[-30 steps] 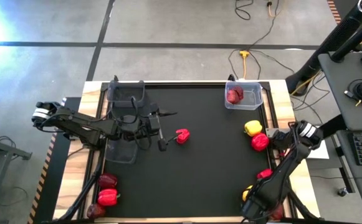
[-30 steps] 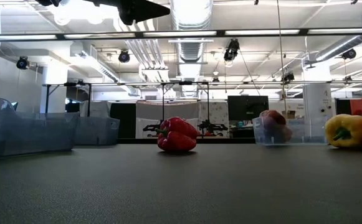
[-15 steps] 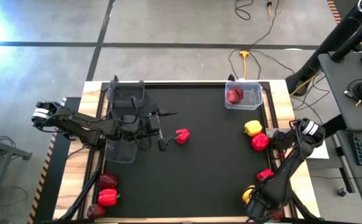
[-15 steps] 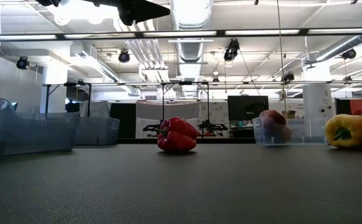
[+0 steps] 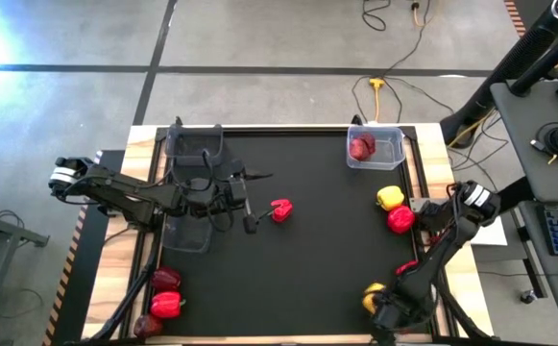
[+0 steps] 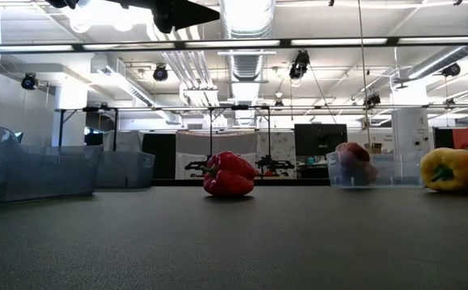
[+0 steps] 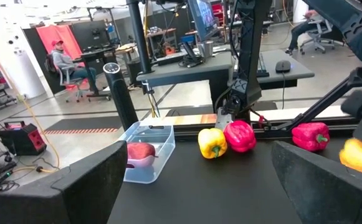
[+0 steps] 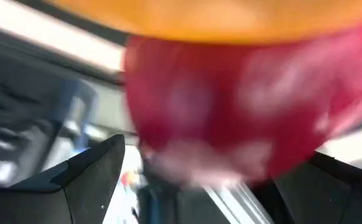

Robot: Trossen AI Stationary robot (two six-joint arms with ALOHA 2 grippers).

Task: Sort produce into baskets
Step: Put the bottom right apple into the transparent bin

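Left hand (image 5: 251,200) hangs spread wide and empty just beside the lone red bell pepper (image 5: 280,210) mid-worktop (image 5: 307,269), the dark baskets (image 5: 191,154) on its far side. Beyond that pepper, the clear basket (image 5: 375,147) holds a maroon fruit (image 5: 361,147). Right hand (image 5: 386,309), fingers wide, presses close against a red pepper (image 8: 230,112) beside a yellow one (image 5: 373,298).

Overhead looks straight down; low camera sits level with the table (image 6: 234,242); right wrist seems pressed against produce.
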